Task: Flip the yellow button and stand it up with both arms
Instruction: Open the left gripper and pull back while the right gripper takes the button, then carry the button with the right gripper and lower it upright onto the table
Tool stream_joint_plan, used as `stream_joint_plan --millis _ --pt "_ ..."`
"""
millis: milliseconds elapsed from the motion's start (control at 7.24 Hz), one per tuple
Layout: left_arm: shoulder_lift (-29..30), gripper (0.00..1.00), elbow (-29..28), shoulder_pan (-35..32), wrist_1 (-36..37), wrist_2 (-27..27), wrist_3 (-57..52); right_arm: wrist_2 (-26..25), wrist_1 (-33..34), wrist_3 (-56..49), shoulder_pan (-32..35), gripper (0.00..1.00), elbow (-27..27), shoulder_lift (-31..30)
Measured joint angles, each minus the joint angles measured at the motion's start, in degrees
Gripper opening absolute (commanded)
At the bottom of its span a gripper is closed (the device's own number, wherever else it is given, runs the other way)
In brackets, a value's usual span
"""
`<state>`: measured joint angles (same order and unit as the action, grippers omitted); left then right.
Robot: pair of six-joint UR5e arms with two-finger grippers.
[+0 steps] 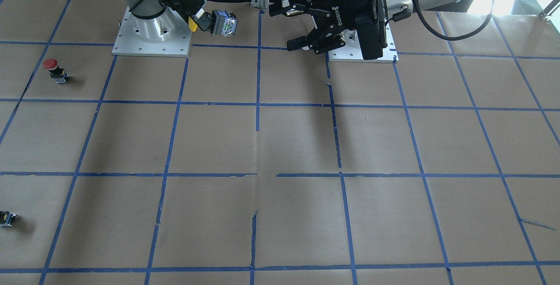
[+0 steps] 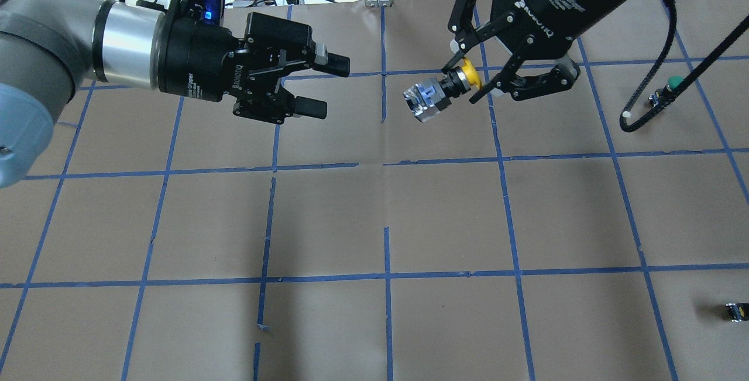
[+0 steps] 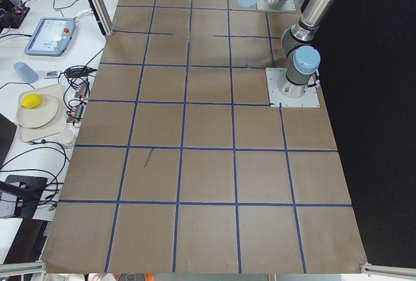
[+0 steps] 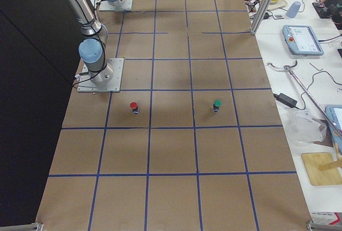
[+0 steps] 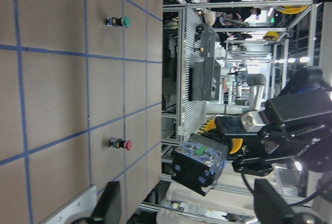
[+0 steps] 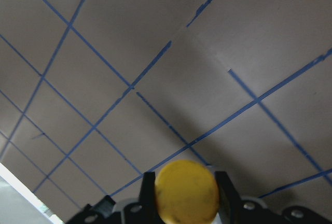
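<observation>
My right gripper (image 2: pixel 466 81) is shut on the yellow button (image 2: pixel 429 98), pinching its yellow cap and holding it in the air. The black-grey switch body sticks out sideways toward my left gripper (image 2: pixel 329 87). The left gripper is open and empty, level with the button and a short gap away from it. In the front view the right gripper (image 1: pixel 197 21) holds the button (image 1: pixel 224 23) and the left gripper (image 1: pixel 284 27) faces it. The left wrist view shows the button (image 5: pixel 200 165) between its fingers (image 5: pixel 108 209), still apart. The right wrist view shows the yellow cap (image 6: pixel 187 193) between the pads.
A red-capped button (image 1: pixel 52 67) stands on the table on my right side, also in the right side view (image 4: pixel 133 106). A green-capped button (image 2: pixel 672 84) stands further right. Only its black-grey body shows in the front view. Brown paper with blue tape lines (image 2: pixel 386 223) covers the table.
</observation>
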<state>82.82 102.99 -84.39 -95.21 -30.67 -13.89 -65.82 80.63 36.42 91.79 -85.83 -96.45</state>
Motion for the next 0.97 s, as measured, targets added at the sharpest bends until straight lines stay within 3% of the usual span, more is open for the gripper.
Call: stream_joint_plan --millis 276,553,829,967 --pt "0.16 0.92 -0.25 0.06 3.39 -14.59 0.03 -9.23 -1.49 -18.66 0.00 0.26 -2.49 0.24" --pt "0.34 0.92 -0.55 0.03 5.66 -28.06 0.00 -16.93 2.01 -33.94 -0.34 0.26 -8.44 -0.78" --pt "2.06 0.92 -2.88 -0.96 7.12 -42.38 -0.03 -19.86 11.85 -49.99 -1.02 0.26 -16.04 -2.05" --pt "4.80 0.92 -6.66 -2.25 6.99 -50.85 0.06 -20.47 18.60 -59.29 -2.03 0.26 -20.25 -2.24"
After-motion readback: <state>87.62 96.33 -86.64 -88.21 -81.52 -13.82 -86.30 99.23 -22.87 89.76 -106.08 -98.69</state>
